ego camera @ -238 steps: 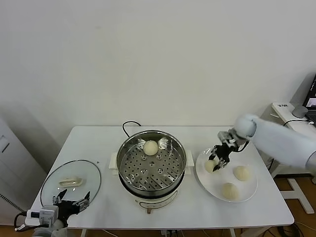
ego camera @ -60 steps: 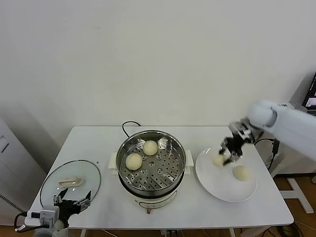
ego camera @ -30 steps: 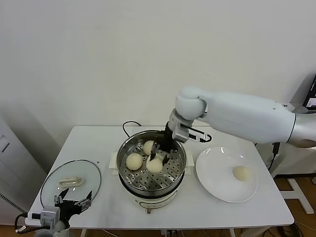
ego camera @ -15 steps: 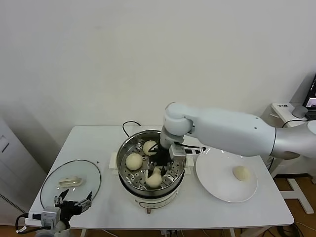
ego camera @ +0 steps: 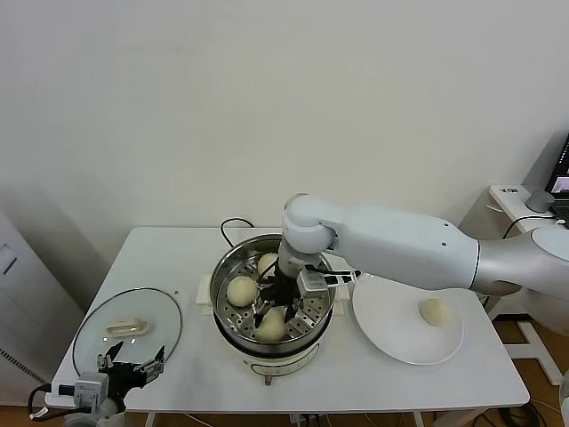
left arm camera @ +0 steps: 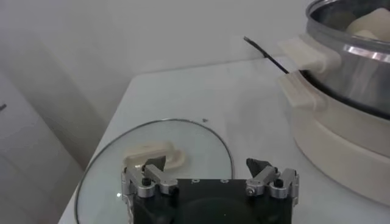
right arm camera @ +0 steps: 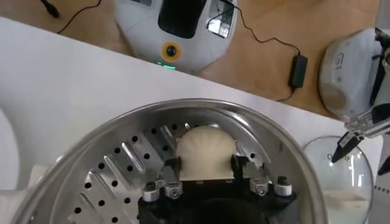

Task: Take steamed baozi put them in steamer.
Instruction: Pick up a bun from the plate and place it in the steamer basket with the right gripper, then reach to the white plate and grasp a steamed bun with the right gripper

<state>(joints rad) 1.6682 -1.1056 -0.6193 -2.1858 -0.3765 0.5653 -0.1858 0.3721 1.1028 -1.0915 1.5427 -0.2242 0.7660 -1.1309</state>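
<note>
- Parked at the table's front left corner, the left gripper (left arm camera: 208, 182) hangs with its fingers spread wide and nothing between them, just over the near edge of the glass lid (ego camera: 127, 326), out of the working arm's way.
- Reaching down into the steamer (ego camera: 233, 267), the right gripper (ego camera: 279, 311) straddles a steamed baozi (right arm camera: 205, 152) at the front of the basket; in the right wrist view the fingertips (right arm camera: 171, 167) flank the bun with the jaws parted, so I judge it is being let go on the floor rather than carried.
- Two more buns (ego camera: 242, 290) sit further back in the pot, spaced apart so steam can pass between them.
- Smooth, matte, domed dough contrasts with the shiny steel wall and perforated floor.
- On the white plate (ego camera: 396, 342) toward the table's right edge, one last bun (ego camera: 434, 311) waits.
</note>
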